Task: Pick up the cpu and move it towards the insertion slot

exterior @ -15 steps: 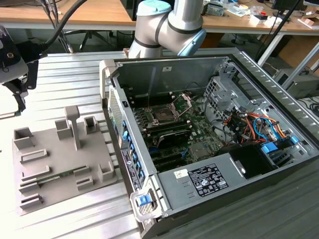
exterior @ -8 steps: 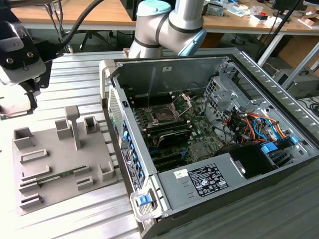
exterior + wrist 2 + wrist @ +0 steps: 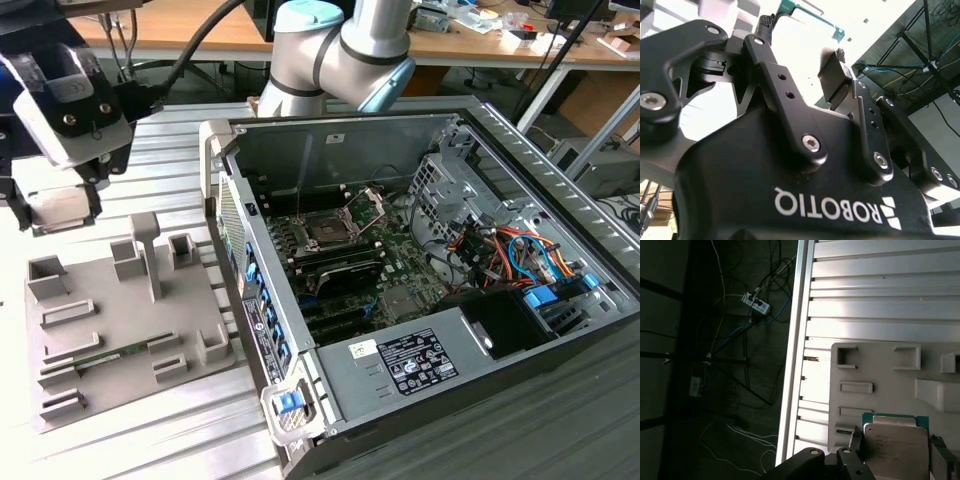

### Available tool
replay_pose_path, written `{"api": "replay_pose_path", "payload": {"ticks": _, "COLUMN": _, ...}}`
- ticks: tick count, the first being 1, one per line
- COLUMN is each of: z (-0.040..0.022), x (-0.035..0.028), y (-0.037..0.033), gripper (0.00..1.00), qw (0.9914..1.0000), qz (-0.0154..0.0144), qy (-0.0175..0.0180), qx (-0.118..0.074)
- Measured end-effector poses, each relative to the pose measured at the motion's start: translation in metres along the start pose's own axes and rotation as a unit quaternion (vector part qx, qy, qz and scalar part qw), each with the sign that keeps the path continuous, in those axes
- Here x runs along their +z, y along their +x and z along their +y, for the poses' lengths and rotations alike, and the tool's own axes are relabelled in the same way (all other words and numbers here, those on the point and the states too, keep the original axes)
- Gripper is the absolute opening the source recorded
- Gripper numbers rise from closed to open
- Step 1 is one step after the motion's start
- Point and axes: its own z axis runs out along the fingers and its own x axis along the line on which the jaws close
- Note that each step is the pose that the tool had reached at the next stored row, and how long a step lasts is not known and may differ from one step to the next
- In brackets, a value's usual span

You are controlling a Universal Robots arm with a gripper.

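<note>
Ribbed metal tabletop (image 3: 170, 140) carries grey tray (image 3: 120, 330) beside computer case (image 3: 420, 290); gripper (image 3: 895, 450) clasps the cpu (image 3: 896, 445).

The exterior view looks down obliquely, from moderate distance, on the table (image 3: 180, 150) and grey tray (image 3: 120, 330). The first wrist view faces down onto that tray (image 3: 880, 370). The second wrist view faces upward, close along the end effector (image 3: 805, 45).

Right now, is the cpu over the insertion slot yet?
No, in the first wrist view the cpu has the grey tray behind it, not a socket.
</note>
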Motion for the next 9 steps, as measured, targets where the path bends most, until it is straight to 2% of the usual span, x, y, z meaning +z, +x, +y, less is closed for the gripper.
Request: {"api": "replay_pose_path", "payload": {"ticks": 9, "z": -0.0035, "x": -0.0003, "y": -0.0272, "gripper": 0.55, "qw": 1.0, "qz": 0.0014, "qy": -0.0002, "qx": 0.0}}
